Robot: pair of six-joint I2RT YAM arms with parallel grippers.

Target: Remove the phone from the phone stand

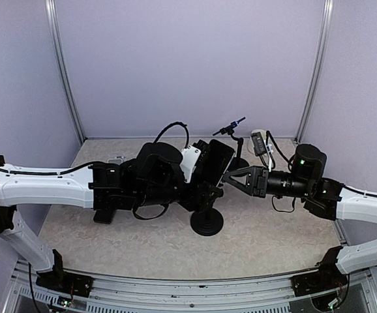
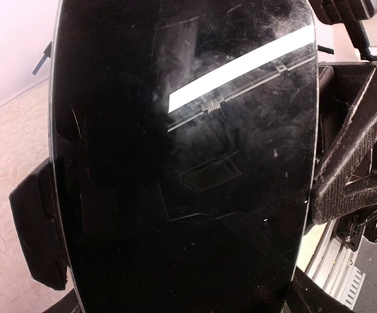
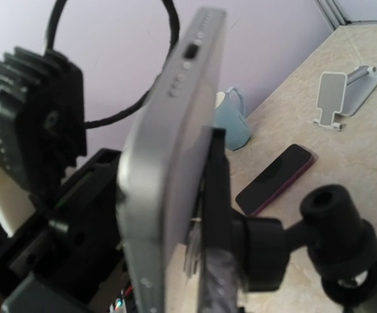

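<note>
The phone (image 1: 218, 162) is black with a silver edge and sits upright in the black phone stand (image 1: 207, 223), above its round base. My left gripper (image 1: 205, 167) is shut on the phone. In the left wrist view the dark screen (image 2: 188, 163) fills the frame, with one of my fingers (image 2: 37, 231) on each long side. From the right, my right gripper (image 1: 229, 176) is shut on the stand's head. In the right wrist view the phone (image 3: 169, 163) shows edge-on against the stand's back plate (image 3: 216, 189), and one textured finger (image 3: 220, 283) lies along that plate.
A second phone with a red edge (image 3: 276, 179) lies flat on the table. Near it are a white stand (image 3: 338, 98) and a pale blue object (image 3: 235, 120). Another black stand (image 1: 235, 140) and a white power block (image 1: 260, 140) stand at the back.
</note>
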